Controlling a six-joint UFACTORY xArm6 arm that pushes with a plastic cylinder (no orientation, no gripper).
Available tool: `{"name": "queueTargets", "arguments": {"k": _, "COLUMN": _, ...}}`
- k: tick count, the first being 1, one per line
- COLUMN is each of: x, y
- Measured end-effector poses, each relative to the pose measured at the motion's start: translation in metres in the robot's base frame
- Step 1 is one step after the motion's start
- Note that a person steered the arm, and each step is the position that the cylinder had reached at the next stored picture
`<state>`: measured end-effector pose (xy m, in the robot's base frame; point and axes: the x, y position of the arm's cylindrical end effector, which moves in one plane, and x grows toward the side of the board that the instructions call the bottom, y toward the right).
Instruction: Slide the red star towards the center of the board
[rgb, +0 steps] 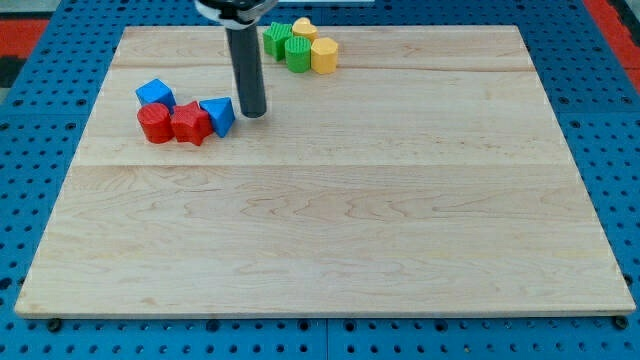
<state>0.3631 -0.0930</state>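
Blocks: eight. Red, two: star (190, 123) upper left, touching cylinder (154, 122). Blue, two: cube (155, 93), wedge (218, 115) against star's right. Green, two (277, 40) (298, 53); yellow, two (304, 29) (324, 55), top centre. My tip (253, 112) just right of wedge. No pincer: bare rod.

Pale wooden board (330, 230) on blue perforated table (30, 150), evenly lit.

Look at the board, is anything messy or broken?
Nothing looks broken or spilled. The blocks sit in two tidy huddles: red star with reds and blues at the view's left, greens and yellows at the top. My tip stands beside the blue triangle.
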Motion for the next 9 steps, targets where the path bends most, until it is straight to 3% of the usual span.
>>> {"name": "queueTargets", "arguments": {"k": 2, "x": 0.002, "y": -0.069}}
{"name": "queueTargets", "arguments": {"k": 3, "x": 0.002, "y": -0.050}}
{"name": "queueTargets", "arguments": {"k": 4, "x": 0.002, "y": 0.014}}
{"name": "queueTargets", "arguments": {"k": 5, "x": 0.062, "y": 0.053}}
{"name": "queueTargets", "arguments": {"k": 6, "x": 0.117, "y": 0.053}}
{"name": "queueTargets", "arguments": {"k": 9, "x": 0.127, "y": 0.052}}
